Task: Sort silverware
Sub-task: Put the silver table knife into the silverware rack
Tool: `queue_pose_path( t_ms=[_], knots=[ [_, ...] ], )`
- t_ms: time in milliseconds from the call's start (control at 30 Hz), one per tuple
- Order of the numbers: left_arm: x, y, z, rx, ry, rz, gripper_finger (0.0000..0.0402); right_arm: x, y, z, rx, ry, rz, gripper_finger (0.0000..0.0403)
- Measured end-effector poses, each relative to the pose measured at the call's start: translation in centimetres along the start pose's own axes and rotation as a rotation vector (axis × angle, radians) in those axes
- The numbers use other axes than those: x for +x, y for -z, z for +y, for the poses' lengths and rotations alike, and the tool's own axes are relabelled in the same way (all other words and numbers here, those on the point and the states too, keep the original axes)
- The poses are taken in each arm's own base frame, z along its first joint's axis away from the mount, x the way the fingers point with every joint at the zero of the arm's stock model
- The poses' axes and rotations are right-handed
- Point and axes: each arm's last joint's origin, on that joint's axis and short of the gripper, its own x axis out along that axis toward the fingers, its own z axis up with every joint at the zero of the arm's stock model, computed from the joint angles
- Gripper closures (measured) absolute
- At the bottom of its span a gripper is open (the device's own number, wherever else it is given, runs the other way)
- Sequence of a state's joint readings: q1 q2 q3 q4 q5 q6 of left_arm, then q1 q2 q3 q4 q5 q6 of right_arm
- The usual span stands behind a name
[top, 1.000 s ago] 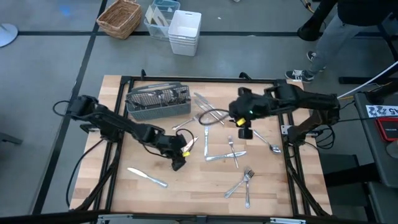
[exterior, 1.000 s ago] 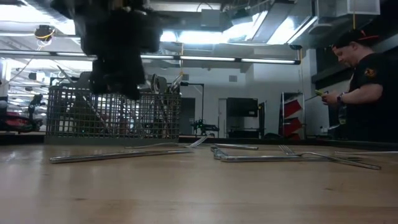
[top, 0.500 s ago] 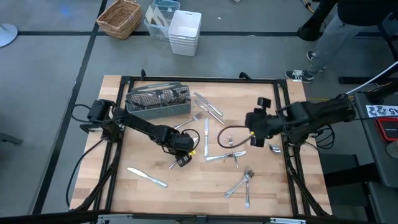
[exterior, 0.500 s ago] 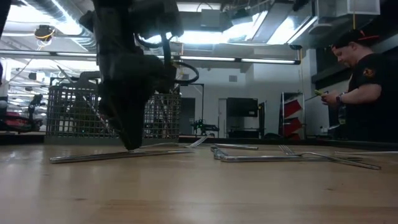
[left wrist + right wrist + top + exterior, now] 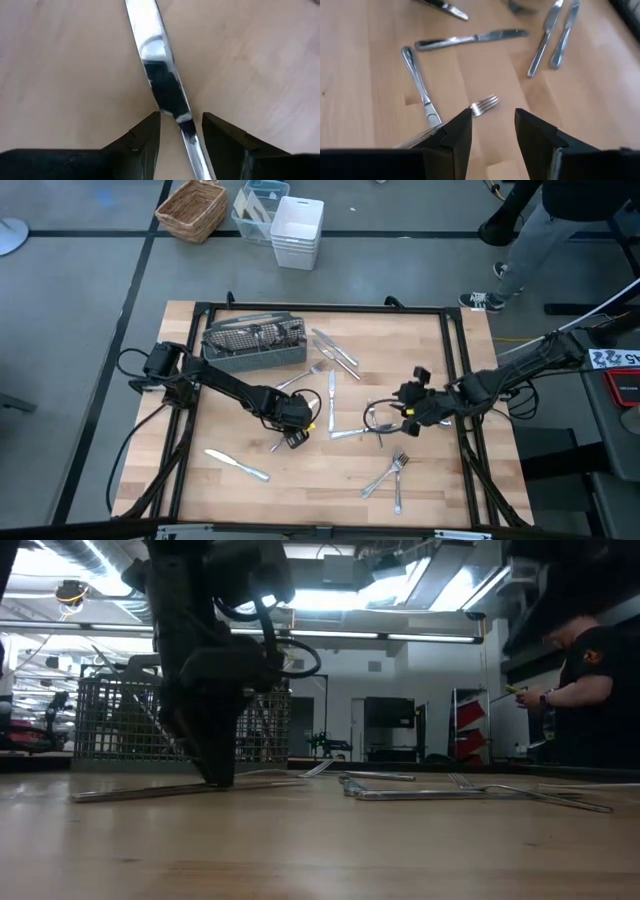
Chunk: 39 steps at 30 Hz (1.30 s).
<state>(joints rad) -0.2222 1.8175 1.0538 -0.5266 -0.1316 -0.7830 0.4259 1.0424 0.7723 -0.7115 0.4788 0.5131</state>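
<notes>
Silverware lies scattered over the wooden table (image 5: 440,480). My left gripper (image 5: 293,430) is low over one knife (image 5: 283,442), left of the table's middle. In the left wrist view it (image 5: 181,120) is open, one finger on each side of the knife (image 5: 167,90), which lies flat. The low view shows the gripper (image 5: 215,775) down at table level. My right gripper (image 5: 392,420) hangs open over a fork lying across a knife (image 5: 372,427), right of middle. In its wrist view a fork's tines (image 5: 485,105) lie ahead of its fingers (image 5: 492,117). My left gripper comes from above, pointing down, with its fingers (image 5: 147,135) across the knife's blade (image 5: 172,107). The knife lies flat on the table. I cannot tell whether either finger touches it.
A grey wire-mesh caddy (image 5: 255,345) with pieces in it stands at the far left. Loose knives (image 5: 335,350) lie beside it, another knife (image 5: 238,465) lies near left, and forks (image 5: 385,475) lie at the near edge. A person (image 5: 590,680) stands beyond the table.
My right gripper has swung from the table's far middle toward the near right and come down over a fork lying across a knife. My left gripper has shifted slightly right and dropped to the table, around the knife.
</notes>
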Motion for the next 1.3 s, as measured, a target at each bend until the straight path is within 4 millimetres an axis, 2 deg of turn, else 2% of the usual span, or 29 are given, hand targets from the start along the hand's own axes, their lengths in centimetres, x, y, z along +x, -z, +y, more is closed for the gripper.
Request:
queue_pose_path(
  t_ms=[267, 467, 600, 733, 1000, 1300],
  knots=[
    [0.2, 0.9, 0.1, 0.009, -0.075, 0.033, 0.0263, 2.9, 2.5, 0.4, 0.078, -0.048, -0.057, 0.0251],
    [1.7, 1.5, -0.1, 0.069, -0.12, 0.075, 0.0263, 3.4, 2.9, 0.5, 0.095, -0.091, -0.073, 0.0251],
    [1.9, 1.7, -0.1, 0.032, -0.125, 0.1, 0.0265, 3.4, 3.0, 0.5, 0.093, -0.094, -0.07, 0.0251],
    [1.7, 1.7, 0.0, 0.009, -0.117, 0.107, 0.0292, 3.4, 3.0, 0.5, 0.093, -0.094, -0.069, 0.0251],
    [1.3, 1.7, 0.1, 0.0, -0.1, 0.106, 0.0374, 3.5, 3.0, 0.6, 0.09, -0.102, -0.061, 0.0251],
    [0.3, 1.4, 0.0, -0.03, -0.065, 0.074, 0.037, 3.5, 3.0, 0.6, 0.089, -0.115, -0.054, 0.0251]
  ],
)
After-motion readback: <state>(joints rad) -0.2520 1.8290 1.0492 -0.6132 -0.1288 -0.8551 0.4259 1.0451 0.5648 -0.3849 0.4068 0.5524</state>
